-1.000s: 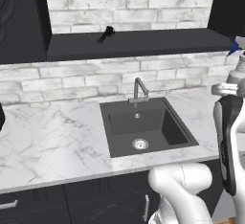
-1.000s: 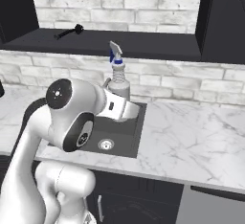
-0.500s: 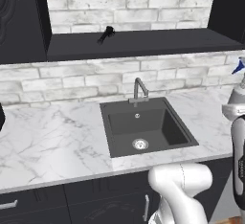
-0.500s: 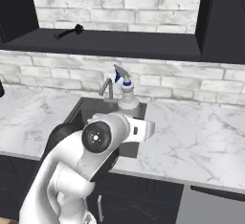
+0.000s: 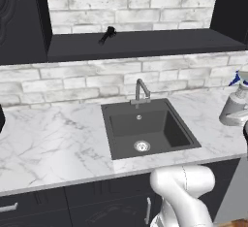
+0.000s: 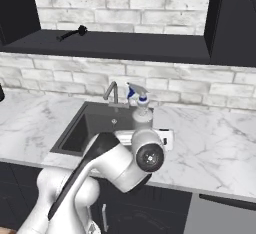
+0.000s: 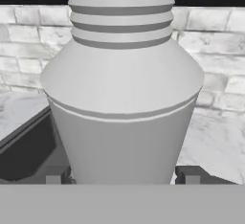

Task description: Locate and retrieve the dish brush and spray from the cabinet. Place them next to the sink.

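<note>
My gripper is shut on the spray, a grey bottle with a ribbed white neck that stands upright between the fingertips. The spray hangs low just right of the sink, near the faucet; whether it touches the marble is unclear. In the left base view the spray is at the right edge, right of the sink. The black dish brush lies on the cabinet shelf, up and left of the faucet. It is the same dish brush on the cabinet.
White marble counter stretches left of the basin and counter right of it. A brick wall backs it. A dark object stands at the far left edge. Dark fronts with silver handles run below.
The arm has brought the spray down from shelf height and to the counter just right of the sink. The brush has not moved.
</note>
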